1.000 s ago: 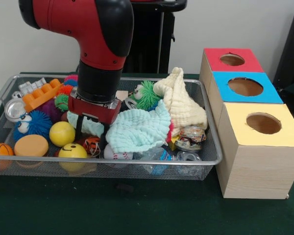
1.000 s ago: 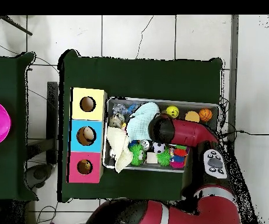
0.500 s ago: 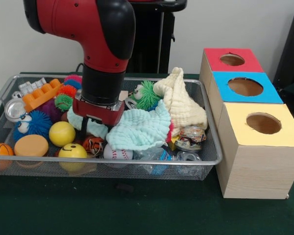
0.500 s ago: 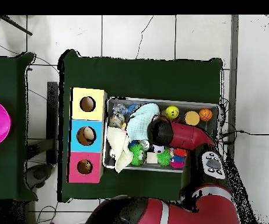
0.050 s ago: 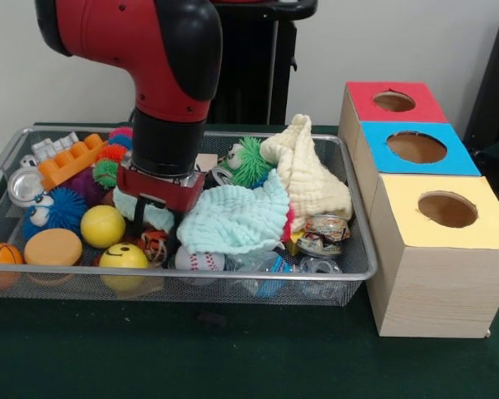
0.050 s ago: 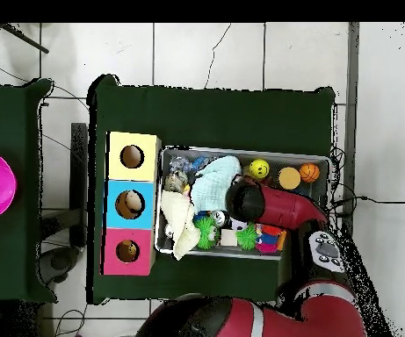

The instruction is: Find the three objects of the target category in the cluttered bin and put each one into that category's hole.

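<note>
Mint cloth (image 5: 229,220) against bin's front rim (image 5: 233,274)

The red and black arm descends vertically from above; its gripper (image 5: 147,218) points straight down, fingers visible below the wrist.

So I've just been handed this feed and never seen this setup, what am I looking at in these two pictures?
One picture looks across the table, the other straight down. The red and black machine is a robot arm; its claw is down in a wire bin of clutter: balls, spiky toys, cans, a mint cloth and a cream cloth. The claw sits at the mint cloth's edge; whether it grips anything is hidden. Beside the bin stands a wooden box with red, blue and yellow holes for sorting.
</note>
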Robot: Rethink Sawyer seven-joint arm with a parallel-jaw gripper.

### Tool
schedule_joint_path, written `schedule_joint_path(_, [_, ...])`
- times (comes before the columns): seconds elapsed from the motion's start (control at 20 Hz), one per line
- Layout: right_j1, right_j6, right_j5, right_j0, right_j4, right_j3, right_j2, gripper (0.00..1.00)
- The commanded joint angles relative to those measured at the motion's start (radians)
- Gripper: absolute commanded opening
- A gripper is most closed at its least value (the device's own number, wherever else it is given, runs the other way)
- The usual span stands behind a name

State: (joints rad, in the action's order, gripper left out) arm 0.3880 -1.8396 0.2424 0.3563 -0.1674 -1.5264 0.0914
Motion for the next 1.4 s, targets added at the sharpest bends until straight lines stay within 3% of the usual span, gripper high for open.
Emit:
schedule_joint_path(0.05, [-0.028, -0.122, -0.094, 0.077, -0.025, -0.105, -0.069, 0.0])
schedule_joint_path(0.25, [0.013, -0.111, -0.055, 0.107, -0.02, -0.124, -0.052, 0.0])
schedule_joint_path(0.65, [0.207, -0.031, 0.119, 0.162, 0.002, -0.167, -0.072, 0.0])
schedule_joint_path(0.95, [0.32, -0.024, 0.268, 0.136, 0.034, -0.161, -0.072, 0.0])
schedule_joint_path(1.15, [0.34, -0.069, 0.337, 0.074, 0.053, -0.136, -0.078, 0.0])
schedule_joint_path(1.4, [0.268, -0.124, 0.299, 0.027, 0.056, -0.116, -0.08, 0.0])
